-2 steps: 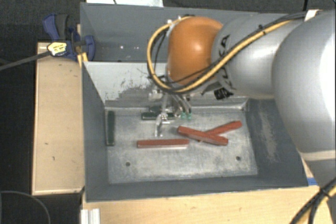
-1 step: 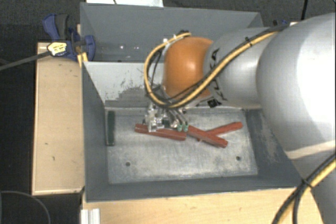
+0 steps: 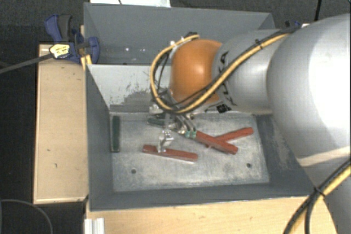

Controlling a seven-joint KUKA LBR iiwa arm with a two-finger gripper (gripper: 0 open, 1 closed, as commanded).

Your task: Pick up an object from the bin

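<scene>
My gripper (image 3: 163, 142) hangs low in the middle of the bin, just under the arm's orange cover. Its tip is right at the left part of a flat red-brown stick (image 3: 174, 154) that lies crosswise on the bin floor. Whether it touches the stick I cannot tell. Just right of the gripper lies a red forked piece (image 3: 224, 141), like a pair of tongs, with its two arms spreading to the right. Its left end, with a small green bit, sits under the gripper body.
A dark green bar (image 3: 115, 134) lies lengthwise against the bin's left wall. The arm and its cables cover the back right of the bin. Bare floor runs along the front, below the stick.
</scene>
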